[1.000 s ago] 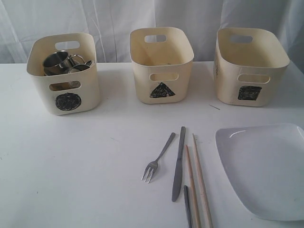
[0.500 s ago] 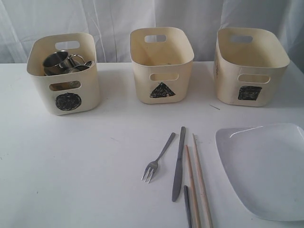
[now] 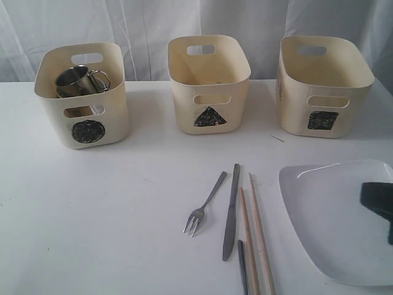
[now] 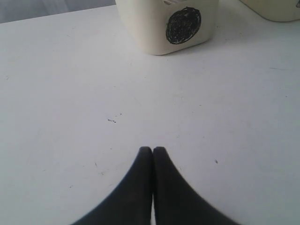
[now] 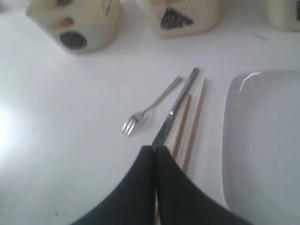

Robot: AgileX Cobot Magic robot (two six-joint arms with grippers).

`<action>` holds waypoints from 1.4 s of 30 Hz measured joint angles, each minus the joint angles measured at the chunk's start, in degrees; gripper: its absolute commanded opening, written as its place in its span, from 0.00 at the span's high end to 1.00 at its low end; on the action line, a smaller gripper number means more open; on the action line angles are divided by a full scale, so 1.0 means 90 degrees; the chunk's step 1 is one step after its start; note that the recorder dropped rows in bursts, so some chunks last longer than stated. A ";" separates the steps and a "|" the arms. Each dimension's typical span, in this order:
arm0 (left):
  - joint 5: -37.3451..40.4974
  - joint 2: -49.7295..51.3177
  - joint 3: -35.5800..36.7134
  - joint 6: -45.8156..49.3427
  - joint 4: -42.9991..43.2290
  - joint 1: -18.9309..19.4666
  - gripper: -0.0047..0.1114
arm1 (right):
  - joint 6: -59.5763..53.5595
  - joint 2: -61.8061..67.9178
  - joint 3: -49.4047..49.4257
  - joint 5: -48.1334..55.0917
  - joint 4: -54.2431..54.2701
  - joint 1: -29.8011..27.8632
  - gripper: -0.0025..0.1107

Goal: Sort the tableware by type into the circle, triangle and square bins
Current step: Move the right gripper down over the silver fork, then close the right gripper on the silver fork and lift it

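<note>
Fork (image 3: 202, 209), knife (image 3: 231, 212) and wooden chopsticks (image 3: 255, 233) lie side by side near the front edge of the table (image 3: 92, 215), long axes running front to back, just ahead of the right gripper (image 5: 154, 149), whose jaws are pressed together on nothing. It looks the nearer arm; the left gripper (image 4: 152, 150), tips likewise closed and empty, hangs over bare table well apart. A white plate (image 3: 331, 209) sits at the front right corner. Along the back edge, the circle bin (image 3: 55, 117) holds a steel mug (image 3: 77, 80); the triangle bin (image 3: 184, 104) and square bin (image 3: 295, 104) show nothing inside.
</note>
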 measured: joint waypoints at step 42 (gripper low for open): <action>0.0000 0.0000 0.0000 0.0000 0.0000 0.0000 0.96 | 0.5257 0.8572 -0.4488 0.0573 -0.2702 0.2526 0.58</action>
